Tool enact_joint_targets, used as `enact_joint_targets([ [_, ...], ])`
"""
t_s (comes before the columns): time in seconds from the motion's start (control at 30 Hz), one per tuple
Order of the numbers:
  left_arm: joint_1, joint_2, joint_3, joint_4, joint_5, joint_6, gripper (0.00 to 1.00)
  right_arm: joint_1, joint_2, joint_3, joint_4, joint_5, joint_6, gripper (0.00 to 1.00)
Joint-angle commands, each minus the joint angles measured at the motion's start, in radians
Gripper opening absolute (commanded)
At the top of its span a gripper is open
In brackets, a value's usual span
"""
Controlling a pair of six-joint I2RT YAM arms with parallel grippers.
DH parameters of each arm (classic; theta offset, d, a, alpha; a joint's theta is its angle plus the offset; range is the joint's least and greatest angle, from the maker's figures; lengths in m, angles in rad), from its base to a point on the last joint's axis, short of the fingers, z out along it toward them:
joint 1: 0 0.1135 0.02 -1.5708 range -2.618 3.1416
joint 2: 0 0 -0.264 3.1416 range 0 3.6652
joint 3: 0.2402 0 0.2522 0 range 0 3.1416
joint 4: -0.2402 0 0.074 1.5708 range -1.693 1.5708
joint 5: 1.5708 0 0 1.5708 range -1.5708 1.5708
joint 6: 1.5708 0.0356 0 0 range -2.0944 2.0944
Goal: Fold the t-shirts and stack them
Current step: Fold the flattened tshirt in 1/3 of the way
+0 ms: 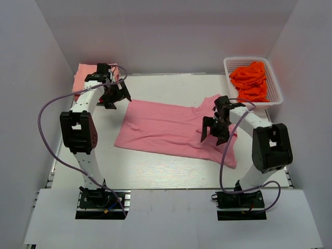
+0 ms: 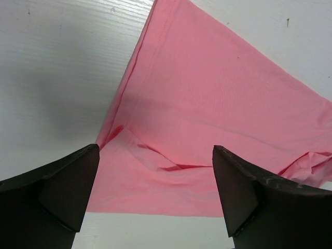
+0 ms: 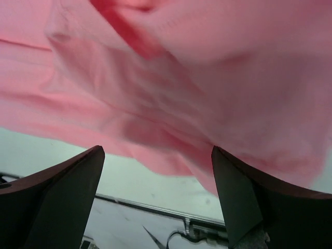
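Cloth this thin would drape and slide rather than hold a shape. The rose-pink t-shirt [image 1: 166, 127] lay spread nearly flat across the middle of the counter [image 1: 155, 174], hem toward the left and sleeves toward the right, with wrinkles bunched at the right end. It looked light, soft and limp, so a pinch on a doubled edge, such as a hem corner or a sleeve seam, would likely hold better than a grab at the single layer mid-panel.

The left end effector [image 1: 115, 98] hung released, fingers wide apart, beside the far hem corner. Its wrist view showed a small ridge of fabric ahead of the fingers. The right end effector [image 1: 213, 129] was likewise spread and gripping nothing, low over the rumpled sleeve end.

A paler folded shirt [image 1: 83, 75] sat in the far-left corner, and orange-red shirts [image 1: 251, 80] filled the white basket [image 1: 228, 63] at far right. Counter showed along the shirt's near side, offering room to fold toward, though the side walls stood close.
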Motion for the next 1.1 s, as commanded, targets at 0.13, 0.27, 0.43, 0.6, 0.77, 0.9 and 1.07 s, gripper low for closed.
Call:
enact_joint_targets([
  [0.13, -0.002, -0.089, -0.057, 0.057, 0.035, 0.02, 1.0, -0.003, 0.08, -0.003, 0.381, -0.136, 0.003, 0.9],
  [0.27, -0.002, -0.112, -0.066, 0.066, 0.035, 0.02, 1.0, 0.0, 0.106, 0.034, 0.465, -0.126, 0.021, 0.9],
  [0.43, -0.002, -0.086, -0.033, 0.066, 0.044, 0.02, 1.0, -0.002, 0.167, 0.109, 0.519, -0.139, 0.04, 0.9],
  [0.6, -0.002, -0.063, -0.011, 0.066, 0.044, 0.02, 1.0, 0.002, 0.267, 0.258, 0.545, -0.119, 0.11, 0.9],
  [0.77, -0.002, 0.013, 0.067, 0.077, 0.033, 0.031, 1.0, -0.003, 0.359, 0.549, 0.255, 0.103, 0.086, 0.9],
  [0.9, -0.012, 0.107, 0.141, 0.077, 0.036, 0.068, 1.0, -0.005, 0.4, 0.654, 0.18, 0.281, 0.028, 0.9],
  [1.07, -0.044, 0.248, 0.265, 0.077, 0.003, 0.089, 1.0, -0.014, 0.544, 0.873, 0.116, 0.421, -0.006, 0.9],
])
